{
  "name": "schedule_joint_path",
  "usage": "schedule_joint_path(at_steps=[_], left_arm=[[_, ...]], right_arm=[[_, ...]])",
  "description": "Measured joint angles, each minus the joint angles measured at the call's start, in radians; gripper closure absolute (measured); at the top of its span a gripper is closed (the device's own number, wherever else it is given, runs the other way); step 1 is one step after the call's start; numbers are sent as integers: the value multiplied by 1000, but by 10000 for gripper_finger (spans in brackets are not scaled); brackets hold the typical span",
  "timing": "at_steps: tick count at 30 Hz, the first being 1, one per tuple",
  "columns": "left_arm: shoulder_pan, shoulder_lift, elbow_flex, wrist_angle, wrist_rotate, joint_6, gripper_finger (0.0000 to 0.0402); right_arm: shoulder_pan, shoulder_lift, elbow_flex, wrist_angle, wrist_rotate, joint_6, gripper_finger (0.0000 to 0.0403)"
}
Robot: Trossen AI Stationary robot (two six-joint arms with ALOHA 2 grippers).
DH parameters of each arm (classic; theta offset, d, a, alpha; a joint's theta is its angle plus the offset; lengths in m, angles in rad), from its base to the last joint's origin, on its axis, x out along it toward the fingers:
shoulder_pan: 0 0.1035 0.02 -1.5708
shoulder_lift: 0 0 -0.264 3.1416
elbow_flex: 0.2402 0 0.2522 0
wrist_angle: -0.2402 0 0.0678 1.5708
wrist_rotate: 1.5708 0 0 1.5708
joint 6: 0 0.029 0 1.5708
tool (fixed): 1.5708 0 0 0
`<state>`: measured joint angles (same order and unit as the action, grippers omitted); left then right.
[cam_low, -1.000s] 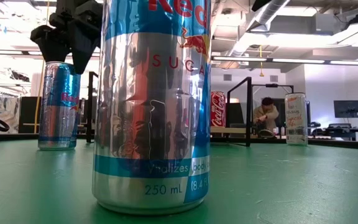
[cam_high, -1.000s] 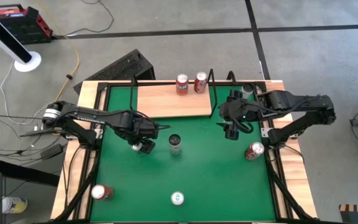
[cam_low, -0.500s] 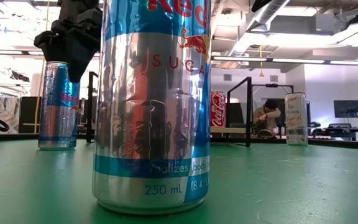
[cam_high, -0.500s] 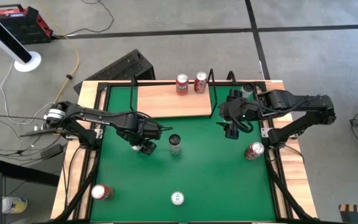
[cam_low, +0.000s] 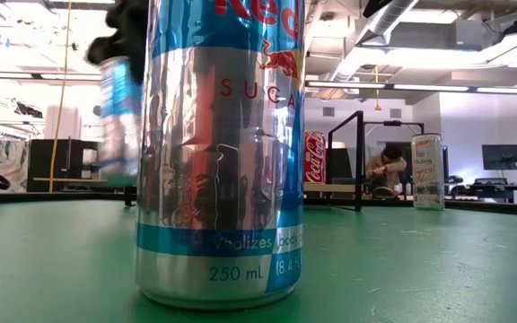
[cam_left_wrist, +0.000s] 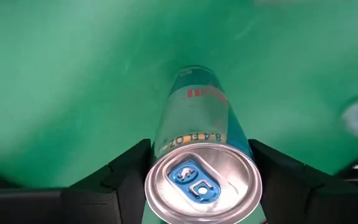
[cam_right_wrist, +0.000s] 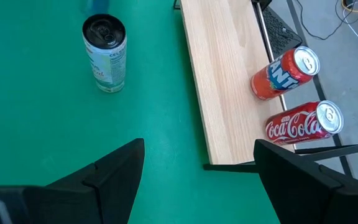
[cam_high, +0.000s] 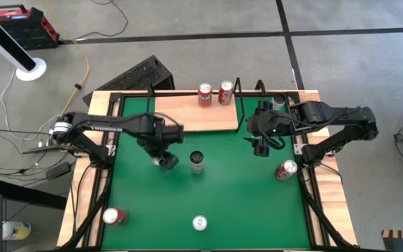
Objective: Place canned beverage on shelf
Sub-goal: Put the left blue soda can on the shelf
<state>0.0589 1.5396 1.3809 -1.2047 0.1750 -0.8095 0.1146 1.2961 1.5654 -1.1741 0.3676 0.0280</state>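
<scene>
Partly hidden in the low view, my left jaws [cam_left_wrist: 197, 186] grip a blue-and-silver can [cam_left_wrist: 199, 149], blurred and clear of the green mat [cam_high: 229, 203]. A large can [cam_low: 220, 152] fills that view's foreground. My right jaws [cam_right_wrist: 197, 162] stand wide and empty near the shelf [cam_high: 187, 112]. On the shelf stand an orange can [cam_right_wrist: 284, 73] and a cola can [cam_right_wrist: 300, 123]. A dark-topped can [cam_high: 197, 162] stands just beside my left jaws.
</scene>
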Motion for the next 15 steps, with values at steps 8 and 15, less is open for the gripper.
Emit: schedule_joint_path(at_steps=[8, 15], left_arm=[[192, 102, 360, -201, -128, 275, 181], [352, 270, 648, -271, -167, 538, 181]], right_arm=[[-25, 0, 0, -31, 0, -3, 77], [-75, 0, 0, -36, 1, -5, 77]])
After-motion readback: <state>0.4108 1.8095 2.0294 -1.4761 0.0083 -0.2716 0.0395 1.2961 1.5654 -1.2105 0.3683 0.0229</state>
